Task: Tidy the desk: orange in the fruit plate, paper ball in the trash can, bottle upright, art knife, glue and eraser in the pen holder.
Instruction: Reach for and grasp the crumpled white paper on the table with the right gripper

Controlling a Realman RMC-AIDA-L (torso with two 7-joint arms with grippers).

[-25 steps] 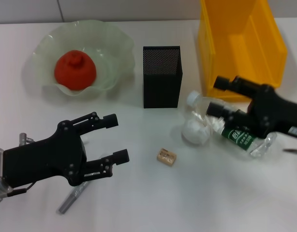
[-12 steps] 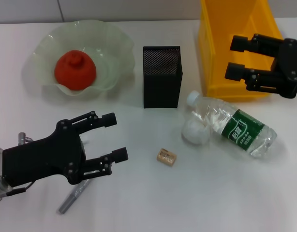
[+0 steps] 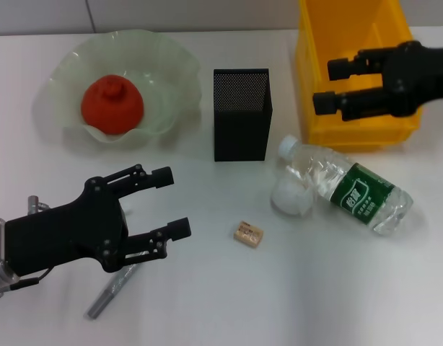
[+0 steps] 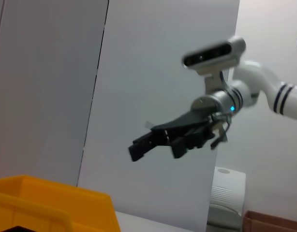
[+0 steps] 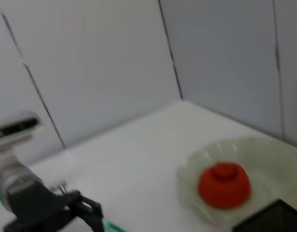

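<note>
Nearest the robot, the left gripper (image 3: 176, 202) hangs well above the white desk (image 3: 207, 303), jaws spread wide and holding nothing. Under its wrist, behind the jaws, a grey pen-like tool (image 3: 110, 291) lies flat; whether it is the art knife or the glue I cannot tell. A small metal piece (image 3: 35, 205) shows beside the arm's body, too small to identify.

Just ahead of the left jaws, well short of touching, the eraser (image 3: 248, 233) sits alone on the desk. Farther out from those jaws, the paper ball (image 3: 291, 196) rests against the clear bottle (image 3: 348, 187), which lies on its side, white cap toward the pen holder (image 3: 241, 114), green label up. The black mesh pen holder stands upright beyond the left fingertips.

Beyond the left gripper, toward the back, the orange (image 3: 111, 105) sits in the pale green fruit plate (image 3: 167, 79); the right wrist view shows it there too, orange (image 5: 224, 184) inside the plate (image 5: 279, 157).

At the back, the right gripper (image 3: 331, 85) hovers over the yellow trash can (image 3: 358, 36), jaws wide and empty, the bottle and paper ball below and nearer. The left wrist view catches that gripper (image 4: 153, 142) in the air, above a corner of the bin (image 4: 51, 208).
</note>
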